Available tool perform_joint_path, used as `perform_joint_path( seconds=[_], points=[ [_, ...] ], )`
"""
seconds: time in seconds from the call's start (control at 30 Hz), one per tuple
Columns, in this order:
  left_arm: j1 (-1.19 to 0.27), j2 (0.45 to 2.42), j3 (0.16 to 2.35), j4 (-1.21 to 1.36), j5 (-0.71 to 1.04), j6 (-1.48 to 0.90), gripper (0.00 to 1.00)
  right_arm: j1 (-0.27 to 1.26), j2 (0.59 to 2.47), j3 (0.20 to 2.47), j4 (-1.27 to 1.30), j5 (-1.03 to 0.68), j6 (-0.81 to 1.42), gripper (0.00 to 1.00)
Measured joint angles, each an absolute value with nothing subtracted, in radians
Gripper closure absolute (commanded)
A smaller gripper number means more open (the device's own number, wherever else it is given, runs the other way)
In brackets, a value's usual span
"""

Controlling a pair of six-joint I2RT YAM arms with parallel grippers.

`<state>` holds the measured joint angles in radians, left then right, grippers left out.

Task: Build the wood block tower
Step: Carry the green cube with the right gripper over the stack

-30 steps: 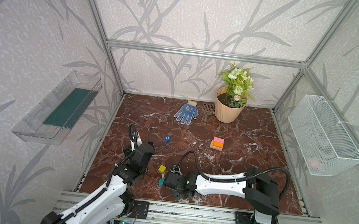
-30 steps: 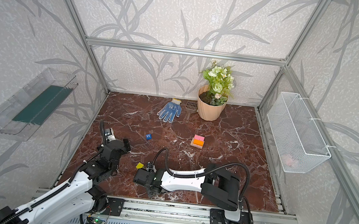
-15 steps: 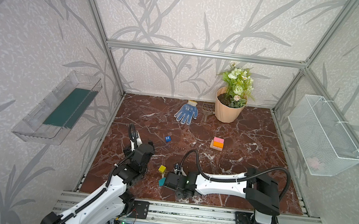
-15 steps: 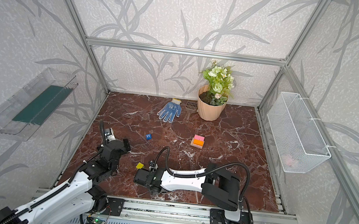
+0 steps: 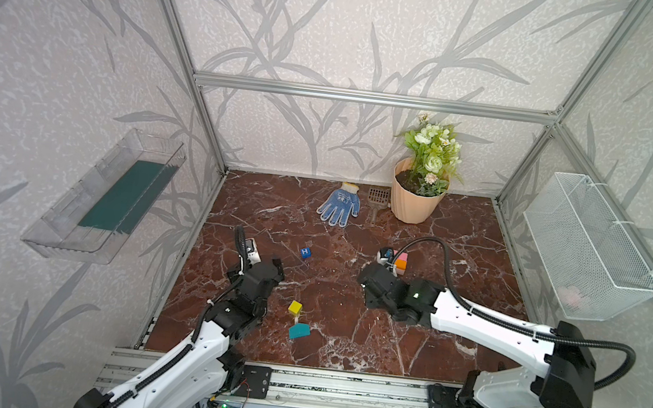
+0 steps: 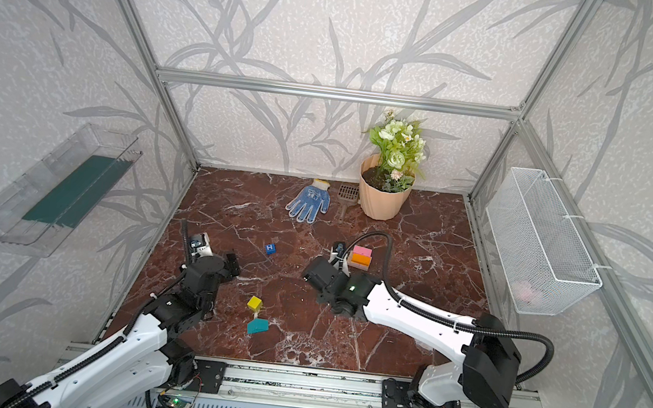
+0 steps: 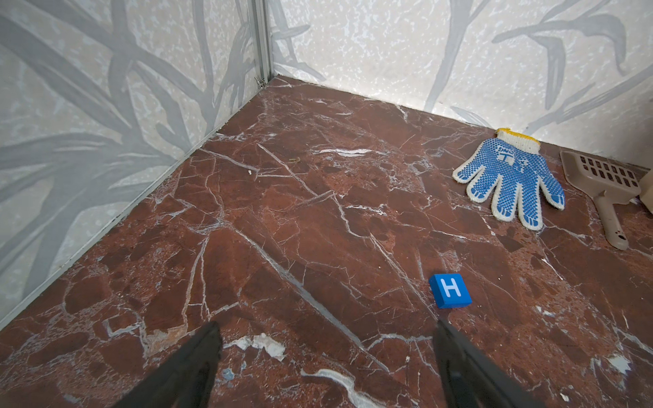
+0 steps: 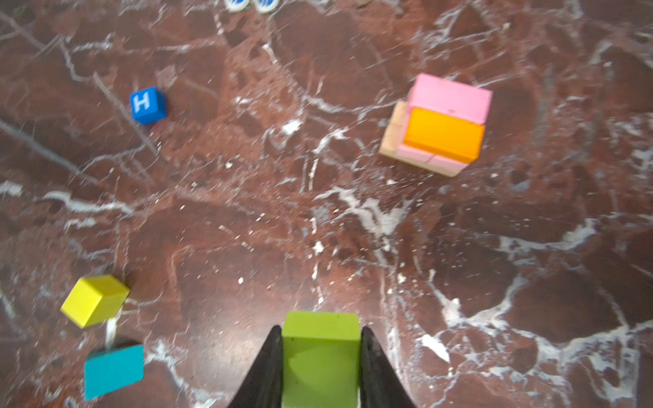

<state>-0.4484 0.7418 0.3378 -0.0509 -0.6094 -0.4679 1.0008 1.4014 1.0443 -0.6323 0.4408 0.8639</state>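
A glove (image 5: 339, 207) and scoop (image 5: 378, 196) are lying left of the flowerpot (image 5: 414, 209) at the back, a lettered cube (image 5: 305, 252) sitting left of the stack (image 6: 360, 259).

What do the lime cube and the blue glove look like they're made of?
The lime cube: probably painted wood, matte, flat opaque colour with crisp edges. The blue glove: white knit fabric with blue, likely rubbery, grip dots; ribbed cuff visible.

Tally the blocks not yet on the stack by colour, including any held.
1 blue cube
1 yellow cube
1 teal block
1 green cube, held in the right gripper
Total: 4
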Motion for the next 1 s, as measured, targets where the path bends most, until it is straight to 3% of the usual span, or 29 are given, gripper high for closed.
perform_joint_path(
  seconds=[0.37,1.0],
  points=[
    [-0.448,0.741,0.337,-0.045,-0.597,-0.463,0.07,0.713,1.391,1.039,-0.591,0.397,0.822,0.90],
    [-0.483,0.760,0.321,0.054,-0.471,-0.365,0.09,0.500,1.773,1.306,-0.555,0.220,0.756,0.98]
  ],
)
